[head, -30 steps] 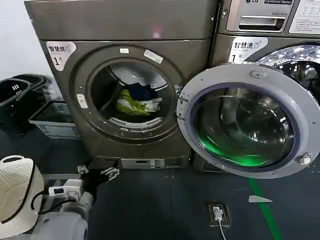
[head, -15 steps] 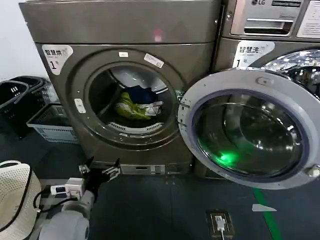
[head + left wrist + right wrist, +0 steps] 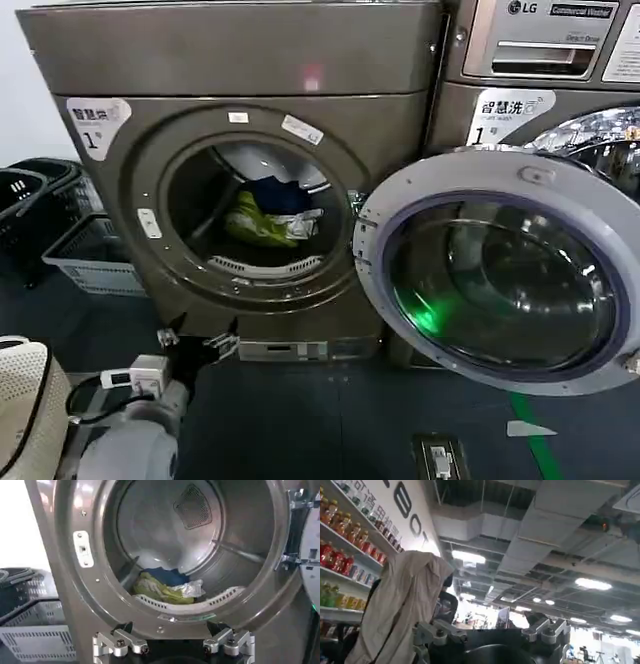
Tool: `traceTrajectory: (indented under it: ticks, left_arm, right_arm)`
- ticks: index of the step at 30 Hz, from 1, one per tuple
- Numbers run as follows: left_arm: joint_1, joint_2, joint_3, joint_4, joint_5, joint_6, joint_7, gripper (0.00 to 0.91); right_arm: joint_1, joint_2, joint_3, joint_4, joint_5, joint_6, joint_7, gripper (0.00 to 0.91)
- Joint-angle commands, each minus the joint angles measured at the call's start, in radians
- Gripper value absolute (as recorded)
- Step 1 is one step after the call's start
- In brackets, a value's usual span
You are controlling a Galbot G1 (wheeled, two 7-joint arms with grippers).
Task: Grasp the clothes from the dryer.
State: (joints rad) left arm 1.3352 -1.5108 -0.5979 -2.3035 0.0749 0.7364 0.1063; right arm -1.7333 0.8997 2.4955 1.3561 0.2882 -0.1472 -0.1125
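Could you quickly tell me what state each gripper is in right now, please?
Left gripper: open, empty, outside the dryer, short of the clothes.
Right gripper: open, empty, pointed towards the ceiling.

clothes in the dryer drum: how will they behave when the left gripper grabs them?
Likely floppy: the clothes lie crumpled and slumped at the bottom of the dryer drum. Probably light, thin fabric. Pinching the yellow-green piece may drag the tangled blue and white ones along. The left gripper is open, outside the porthole.

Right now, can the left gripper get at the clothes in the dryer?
Probably yes: the left gripper, open, sits below the dryer opening; the door is swung aside, leaving the clothes unobstructed.
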Motion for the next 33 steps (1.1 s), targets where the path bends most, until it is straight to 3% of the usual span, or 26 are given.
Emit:
traceTrajectory:
  ticks: [1, 20, 33]
  left_arm:
    - [0.000, 0.001, -0.001, 0.005, 0.014, 0.049, 0.004, 0.907]
    - [-0.009, -0.009, -0.020, 0.011, -0.071, 0.049, 0.030, 0.907]
    - [-0.025, -0.002, -0.011, 0.030, -0.025, 0.049, -0.001, 0.907]
  right_arm:
    - [-0.002, 0.003, 0.001, -0.001, 0.000, 0.002, 0.000, 0.907]
    - [0.006, 0.014, -0.007, -0.020, -0.003, 0.019, 0.000, 0.907]
    - [0.008, 0.016, -0.013, -0.017, -0.004, 0.020, 0.000, 0.907]
